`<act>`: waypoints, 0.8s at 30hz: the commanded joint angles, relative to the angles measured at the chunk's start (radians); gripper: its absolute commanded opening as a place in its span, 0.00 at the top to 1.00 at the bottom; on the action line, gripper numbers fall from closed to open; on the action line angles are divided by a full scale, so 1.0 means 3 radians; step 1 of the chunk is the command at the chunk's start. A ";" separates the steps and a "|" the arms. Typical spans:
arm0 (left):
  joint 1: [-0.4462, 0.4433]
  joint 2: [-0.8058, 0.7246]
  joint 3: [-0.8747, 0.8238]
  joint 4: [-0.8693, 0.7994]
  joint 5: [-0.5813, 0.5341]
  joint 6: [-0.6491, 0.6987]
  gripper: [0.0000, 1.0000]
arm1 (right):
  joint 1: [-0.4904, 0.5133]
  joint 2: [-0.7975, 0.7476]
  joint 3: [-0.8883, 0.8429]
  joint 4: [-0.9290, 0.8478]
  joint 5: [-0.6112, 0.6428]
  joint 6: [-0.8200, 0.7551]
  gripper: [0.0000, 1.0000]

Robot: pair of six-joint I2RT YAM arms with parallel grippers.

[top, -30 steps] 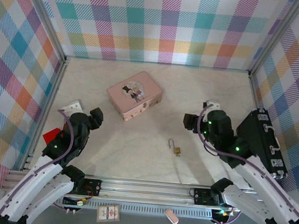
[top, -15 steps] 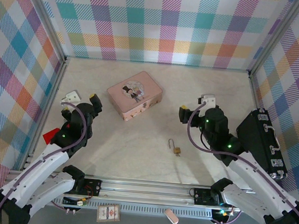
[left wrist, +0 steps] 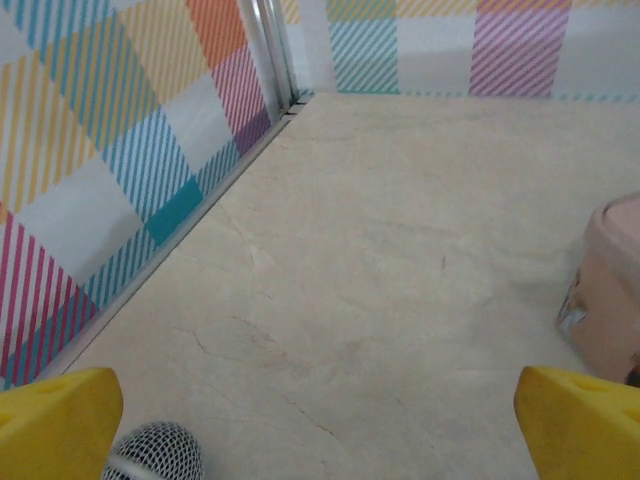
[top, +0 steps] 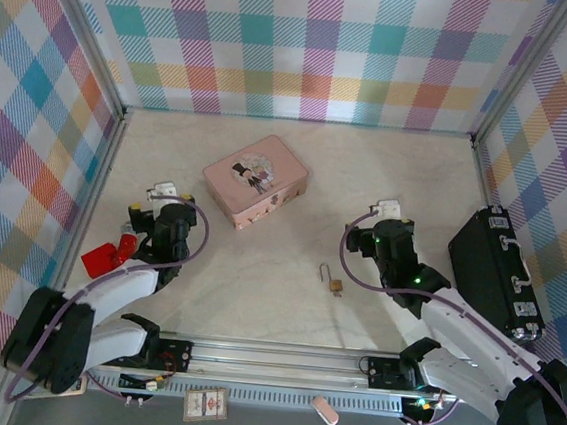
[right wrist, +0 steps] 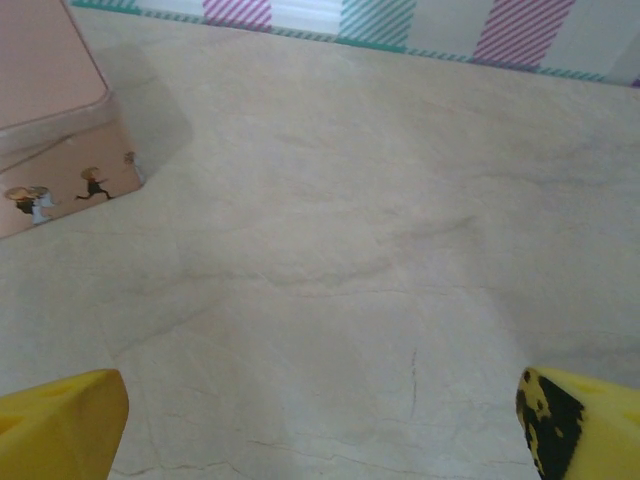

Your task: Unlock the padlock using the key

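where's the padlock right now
In the top view the padlock lies on the table, slightly right of centre and toward the near edge. It sits in front of and to the right of the pink box, apart from it.

Matt, veined, stone-look table [top: 255, 300]; smooth pink box [top: 254, 181] with a soft sheen; padlock [top: 335, 288] glinting brassy metal, silvery shackle.

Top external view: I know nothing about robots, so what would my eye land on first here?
Probably the bright plaid walls around the pale table, then the pink box with a cartoon figure on its lid, lying mid-table toward the back. Nearer the front, right of centre, lies a tiny brass padlock, and a black case sits by the right wall.
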 commanded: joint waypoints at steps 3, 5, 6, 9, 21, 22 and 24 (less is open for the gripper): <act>0.0064 0.0656 -0.0119 0.1305 0.0345 0.0617 0.00 | -0.0050 0.0073 -0.0006 0.0144 0.0111 -0.0106 0.01; 0.0058 0.0709 -0.0001 0.1135 0.0439 0.0655 0.00 | -0.0094 0.0107 -0.0019 0.0203 0.0112 -0.0177 0.01; 0.0063 0.0740 0.0024 0.1101 0.0450 0.0662 0.00 | -0.0120 0.0123 -0.0022 0.0227 0.0112 -0.0171 0.01; 0.0048 0.0762 -0.0024 0.1179 0.0595 0.0700 0.00 | -0.0197 0.0205 -0.0056 0.0338 0.0093 -0.0138 0.01; 0.0110 0.1119 0.0035 0.1433 0.0965 0.0372 0.00 | -0.0454 0.0784 -0.0061 0.0951 -0.0108 -0.0244 0.01; 0.0165 0.1107 0.0035 0.1395 0.1083 0.0326 0.00 | -0.0480 0.0787 -0.0089 0.1058 -0.0133 -0.0270 0.01; 0.0296 0.1140 -0.0035 0.1554 0.1258 0.0230 0.00 | -0.0558 0.0760 -0.0180 0.1307 -0.0244 -0.0363 0.01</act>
